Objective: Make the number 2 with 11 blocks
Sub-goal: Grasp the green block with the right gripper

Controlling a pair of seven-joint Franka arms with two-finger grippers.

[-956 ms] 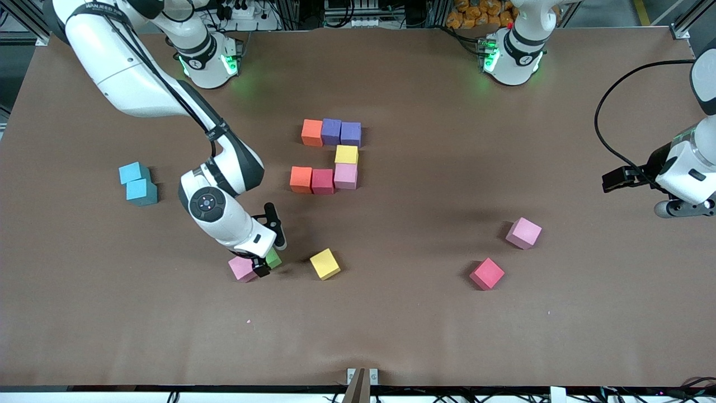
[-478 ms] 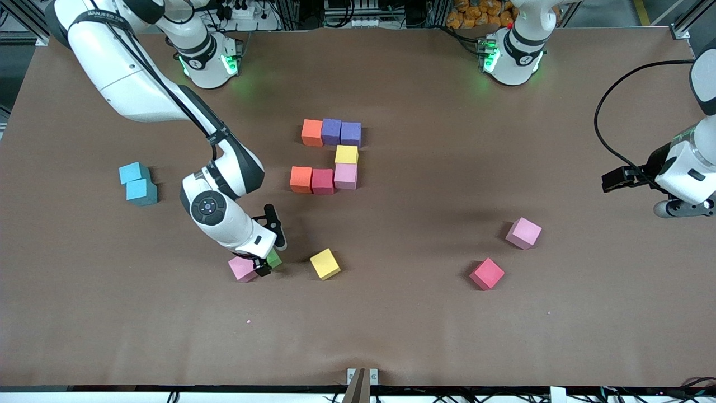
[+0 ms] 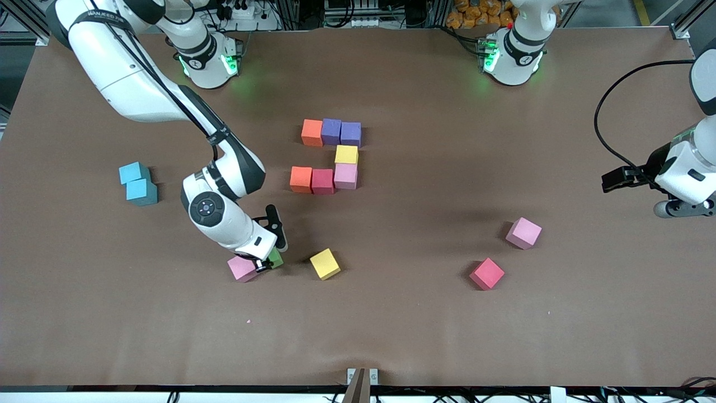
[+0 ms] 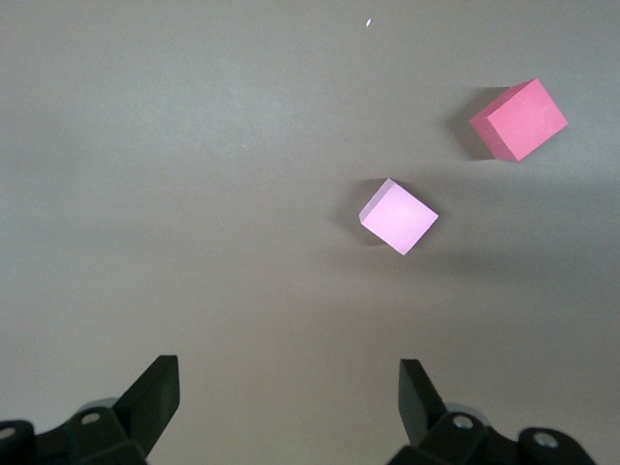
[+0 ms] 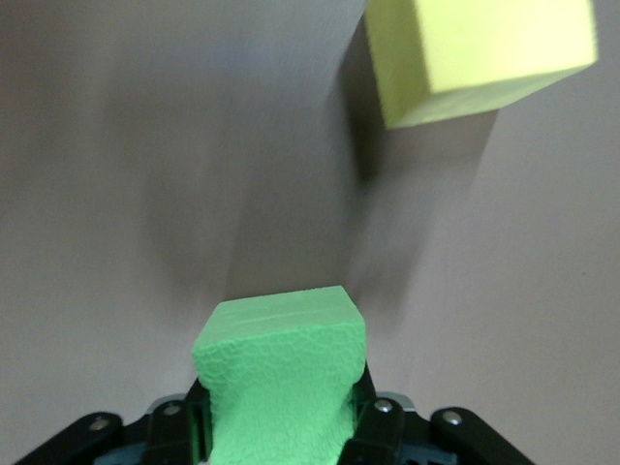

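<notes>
My right gripper [image 3: 266, 263] is shut on the green block [image 3: 275, 259] [image 5: 281, 378], whose foam is squeezed between the fingers; it sits low at the table beside a pink block [image 3: 241, 268]. A loose yellow block [image 3: 325, 263] [image 5: 480, 58] lies close by. The partial number 2 [image 3: 330, 157] stands mid-table: orange, purple, purple in its top row, yellow under them, then orange, crimson, pink. Toward the left arm's end lie a pink block [image 3: 524, 233] [image 4: 399, 216] and a crimson block [image 3: 487, 273] [image 4: 519, 119]. My left gripper [image 4: 289, 402] waits open, in the air over bare table.
Two light-blue cubes [image 3: 137, 183] sit together toward the right arm's end. The brown table [image 3: 403, 324] has wide bare room along the edge nearest the front camera. A small metal bracket [image 3: 362, 376] sits at that edge.
My right gripper's fingers have closed onto the green block; the arm barely shifted. The left arm has not moved.
</notes>
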